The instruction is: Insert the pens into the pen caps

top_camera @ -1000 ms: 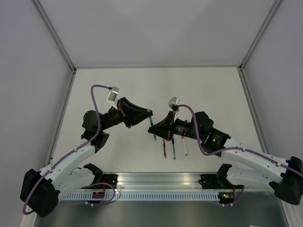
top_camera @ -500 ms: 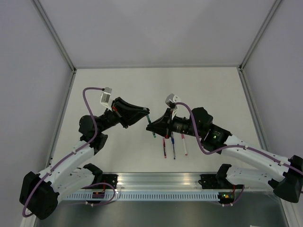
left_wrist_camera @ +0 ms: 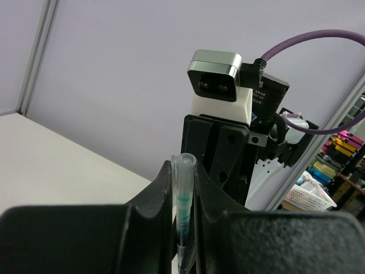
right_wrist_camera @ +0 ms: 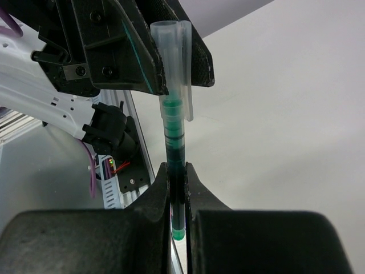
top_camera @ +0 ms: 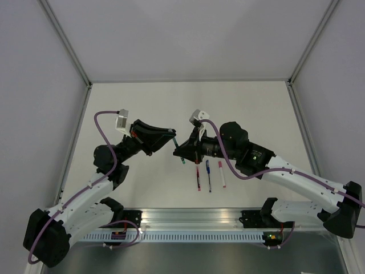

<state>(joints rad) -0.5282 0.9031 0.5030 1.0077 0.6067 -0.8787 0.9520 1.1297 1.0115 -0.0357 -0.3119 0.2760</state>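
Note:
In the right wrist view my right gripper [right_wrist_camera: 178, 171] is shut on the barrel of the green pen [right_wrist_camera: 174, 145]. The pen's tip sits inside a translucent pen cap [right_wrist_camera: 171, 63]. My left gripper [left_wrist_camera: 183, 166] is shut on that cap [left_wrist_camera: 183, 182], with the green pen showing through it. From above, the left gripper [top_camera: 173, 136] and right gripper [top_camera: 180, 152] meet nose to nose over the table's middle, and the pen's green end [top_camera: 183, 161] pokes out below the right one. Loose pen caps are not in view.
Three more pens lie side by side on the table in front of the right arm: red [top_camera: 198, 178], blue [top_camera: 209, 176] and white with reddish ends [top_camera: 222, 174]. A metal rail [top_camera: 194, 220] runs along the near edge. Enclosure walls [top_camera: 51, 85] stand on three sides.
Both grippers have shifted a little to the left together, carrying the green pen and its cap. The right arm has stretched further toward the left one. Both grips are unchanged.

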